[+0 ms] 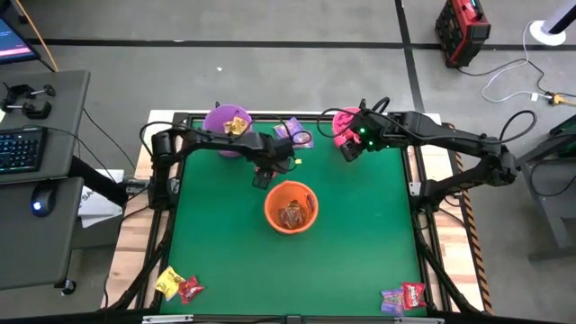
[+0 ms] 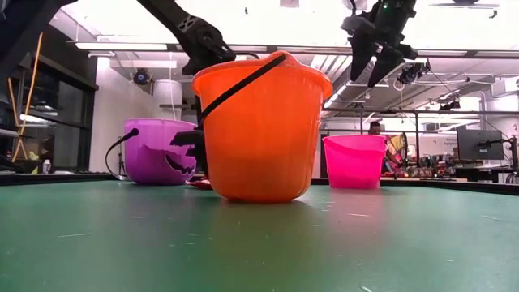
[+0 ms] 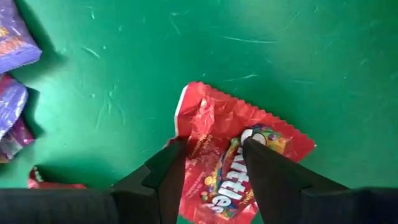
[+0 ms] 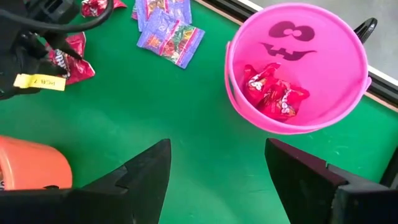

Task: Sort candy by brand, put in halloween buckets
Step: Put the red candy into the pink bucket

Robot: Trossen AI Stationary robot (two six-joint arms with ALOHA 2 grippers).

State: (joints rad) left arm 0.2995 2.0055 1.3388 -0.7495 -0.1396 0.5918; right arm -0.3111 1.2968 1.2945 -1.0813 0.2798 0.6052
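Observation:
My left gripper [image 3: 214,171] points down at the green mat between the purple bucket [image 1: 228,126] and the orange bucket [image 1: 291,207], closing on a red candy packet [image 3: 217,134]. My right gripper [image 4: 217,180] hangs open above the mat beside the pink bucket [image 4: 298,65], touching nothing. The pink bucket holds red packets [image 4: 273,93]. Gold-brown packets [image 1: 291,214] sit in the orange bucket, and a yellow one [image 1: 237,124] in the purple bucket. Purple packets [image 4: 168,28] lie on the mat between the purple and pink buckets. My left gripper straddles the near part of the red packet, one finger [image 3: 165,177] at each side, not yet pinching it. The fingers come from above, pointing down. The packet's far end [image 3: 199,99] spreads out beyond the fingertips; whether it is clear of the mat I cannot tell.
Another red packet [image 3: 53,183] lies on the mat close to my left gripper. Loose packets lie at the near left corner [image 1: 178,286] and the near right corner [image 1: 403,297]. The mat between the orange bucket and the near edge is open green surface.

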